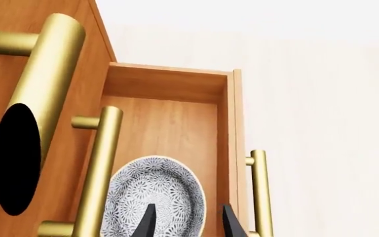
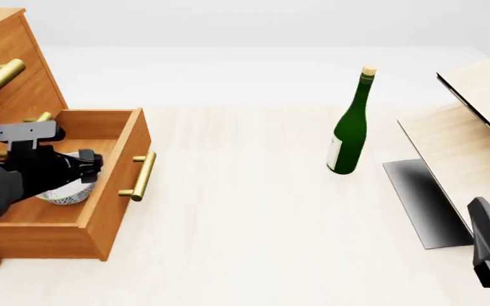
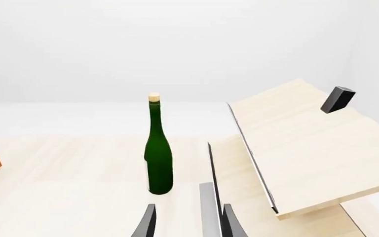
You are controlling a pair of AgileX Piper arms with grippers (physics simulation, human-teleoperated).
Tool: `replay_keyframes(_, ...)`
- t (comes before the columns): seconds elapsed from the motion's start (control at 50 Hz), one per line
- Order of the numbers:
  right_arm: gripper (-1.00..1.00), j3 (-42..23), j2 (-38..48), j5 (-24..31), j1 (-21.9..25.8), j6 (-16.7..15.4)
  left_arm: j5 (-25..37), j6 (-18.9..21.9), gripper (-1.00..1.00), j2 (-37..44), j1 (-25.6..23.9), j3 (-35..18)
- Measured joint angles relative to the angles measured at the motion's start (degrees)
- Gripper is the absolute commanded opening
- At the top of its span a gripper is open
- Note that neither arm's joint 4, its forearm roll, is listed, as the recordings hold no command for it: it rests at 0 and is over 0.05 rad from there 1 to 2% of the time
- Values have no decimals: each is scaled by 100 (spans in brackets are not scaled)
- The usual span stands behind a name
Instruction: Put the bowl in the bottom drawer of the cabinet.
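Note:
The speckled white bowl lies inside the pulled-out bottom drawer of the orange-brown cabinet. My left gripper hangs over the drawer and is open. One finger is above the bowl's inside; the other finger is outside the bowl's rim. In the front view the left arm hides most of the bowl. My right gripper is open and holds nothing, far from the cabinet at the table's near right.
A green corked bottle stands mid-table. Pale slanted boards with a dark panel fill the right side. Brass bar handles stick out of the upper drawer fronts close to my left gripper. The drawer's own handle faces right.

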Motion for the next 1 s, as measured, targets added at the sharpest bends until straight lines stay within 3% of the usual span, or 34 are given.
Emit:
replay_keyframes(0.5,100,-4,-3,8,0,0,402,-180,100,-679,-174,-154)
replay_keyframes(1.0,100,-5,-3,8,0,0,578,-462,100,-1386,-725,-187)
